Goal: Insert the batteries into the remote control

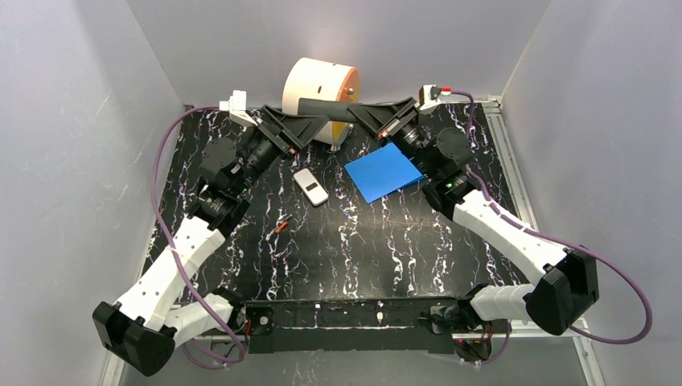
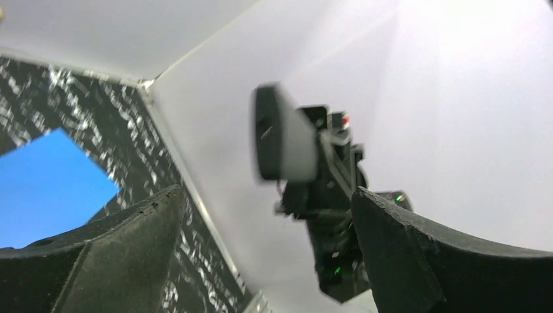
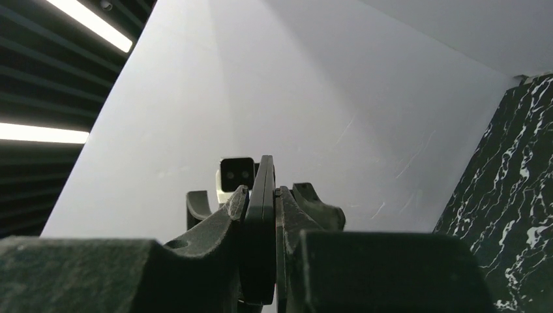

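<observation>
A dark grey remote (image 1: 328, 108) hangs level in the air at the back centre. My right gripper (image 1: 359, 115) is shut on its right end; the right wrist view shows it edge-on as a thin dark slab (image 3: 261, 235) between the pads of the right gripper (image 3: 262, 190). My left gripper (image 1: 315, 125) is open at the remote's left end, its fingers (image 3: 195, 208) on either side and apart from it. In the left wrist view the left gripper (image 2: 266, 190) holds nothing, and the blurred remote end (image 2: 280, 140) shows beyond. The two batteries (image 1: 281, 224), one orange-red, lie on the table left of centre.
A small white remote (image 1: 310, 186) lies on the black marbled table (image 1: 362, 257) behind the batteries. A blue sheet (image 1: 384, 171) lies at the back right. An orange and white roll (image 1: 322, 84) stands at the back wall. White walls enclose three sides.
</observation>
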